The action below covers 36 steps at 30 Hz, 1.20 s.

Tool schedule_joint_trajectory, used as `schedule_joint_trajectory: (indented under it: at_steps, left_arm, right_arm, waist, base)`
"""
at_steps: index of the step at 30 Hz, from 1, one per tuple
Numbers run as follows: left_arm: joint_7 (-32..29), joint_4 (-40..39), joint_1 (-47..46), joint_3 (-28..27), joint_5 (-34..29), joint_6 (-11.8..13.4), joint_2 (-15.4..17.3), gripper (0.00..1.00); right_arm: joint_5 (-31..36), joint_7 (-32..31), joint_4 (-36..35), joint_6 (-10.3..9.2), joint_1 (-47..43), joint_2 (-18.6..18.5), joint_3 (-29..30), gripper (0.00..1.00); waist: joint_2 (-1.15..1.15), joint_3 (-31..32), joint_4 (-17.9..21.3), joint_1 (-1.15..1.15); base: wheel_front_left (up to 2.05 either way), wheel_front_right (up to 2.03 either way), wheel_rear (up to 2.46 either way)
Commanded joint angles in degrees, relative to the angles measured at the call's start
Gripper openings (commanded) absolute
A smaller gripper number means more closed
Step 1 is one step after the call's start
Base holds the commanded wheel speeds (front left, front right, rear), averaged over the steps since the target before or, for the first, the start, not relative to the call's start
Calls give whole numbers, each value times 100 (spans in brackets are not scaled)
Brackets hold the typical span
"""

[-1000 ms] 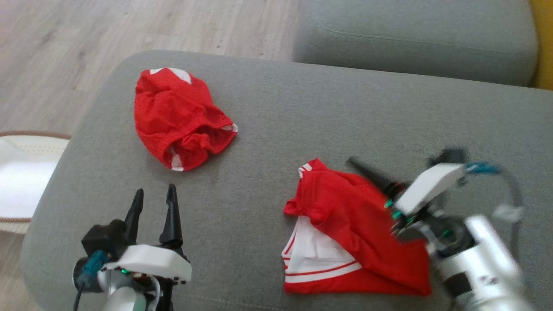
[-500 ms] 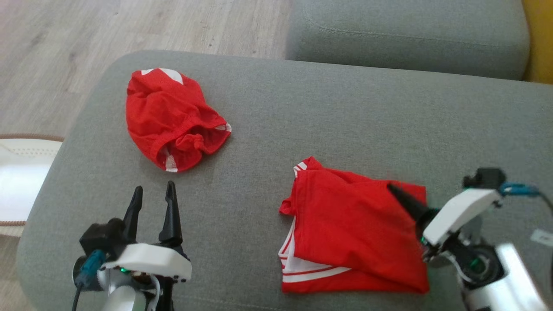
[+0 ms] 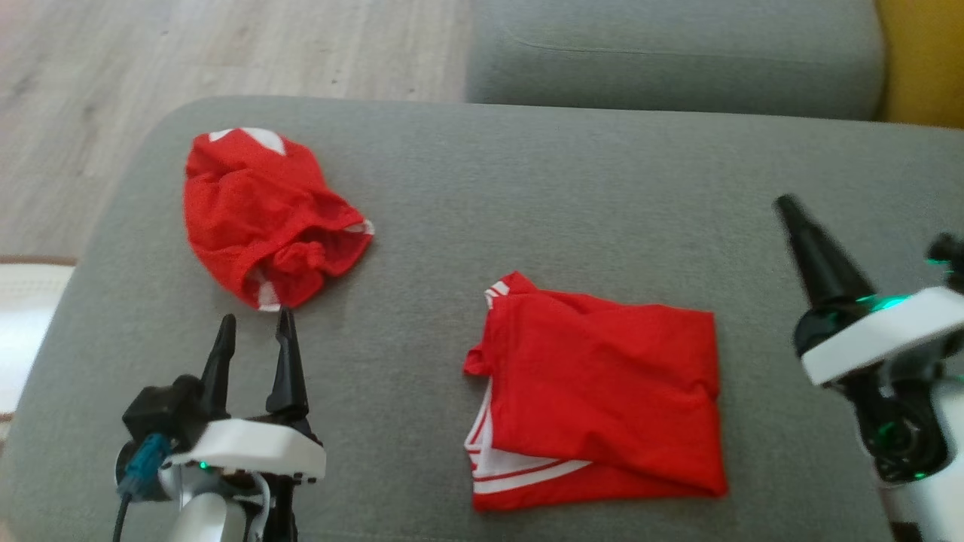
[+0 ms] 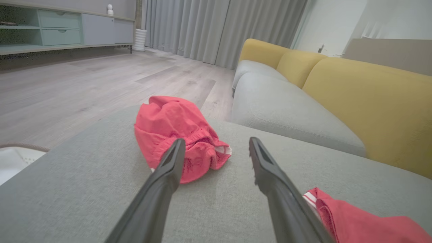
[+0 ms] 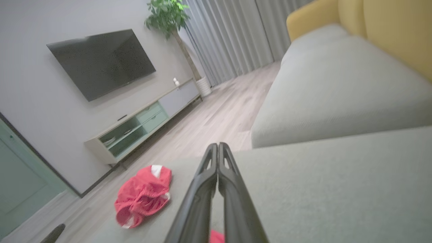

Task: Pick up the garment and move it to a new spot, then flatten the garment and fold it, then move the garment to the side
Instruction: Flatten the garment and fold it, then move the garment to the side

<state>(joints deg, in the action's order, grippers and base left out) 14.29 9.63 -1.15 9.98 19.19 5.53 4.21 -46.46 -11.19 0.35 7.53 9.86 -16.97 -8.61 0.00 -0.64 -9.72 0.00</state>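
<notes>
The garment (image 3: 595, 391) is red with white stripes and lies folded flat on the grey sofa seat (image 3: 542, 196), right of centre; its edge also shows in the left wrist view (image 4: 357, 224). My right gripper (image 3: 787, 203) is to its right, lifted clear of the cloth, its fingers pressed together (image 5: 216, 145) with nothing between them. My left gripper (image 3: 255, 320) rests open at the lower left, empty (image 4: 216, 141). Its tips point at a second, crumpled red garment (image 3: 263, 214) just beyond them (image 4: 168, 125).
A second grey seat cushion (image 3: 678, 53) lies behind, with a yellow backrest (image 3: 919, 60) at the far right. Wooden floor (image 3: 151, 45) runs past the seat's left edge, with a white basket beside it. A TV and cabinet (image 5: 135, 131) stand far off.
My right gripper has let go of the folded garment, shut, and drawn back up and to the right. The cloth now lies flatter. The head view has shifted slightly.
</notes>
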Motion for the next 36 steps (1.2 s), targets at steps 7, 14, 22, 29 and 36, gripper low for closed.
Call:
schedule_joint_trajectory:
  at_steps: [7,14,22,29,36]
  left_arm:
    - [71,-335,-142,-355,-149,-30,-51,100]
    - [71,-398,-145,-507,-238,-51,-82,100]
    - [71,-578,-79,-667,-493,-63,-102,100]
    - [71,-688,12,-766,-701,-55,-116,100]
    - [71,-683,29,-776,-767,-77,-126,100]
  right_arm:
    - [676,1024,-145,-4,-126,-414,104,20]
    - [1121,1781,342,-4,-299,-493,61,100]
    - [1617,2396,708,-4,-382,-487,-85,100]
    - [1810,2535,948,-4,-325,-433,-179,100]
    - [1849,2573,1118,-4,-248,-431,-307,100]
  waist:
    - [0,-32,418,0]
    - [0,-49,713,0]
    - [0,-43,893,0]
    - [0,-85,971,0]
    - [0,-91,943,0]
  base:
    - [0,0,0]
    - [0,0,0]
    - [0,0,0]
    - [0,0,0]
    - [0,0,0]
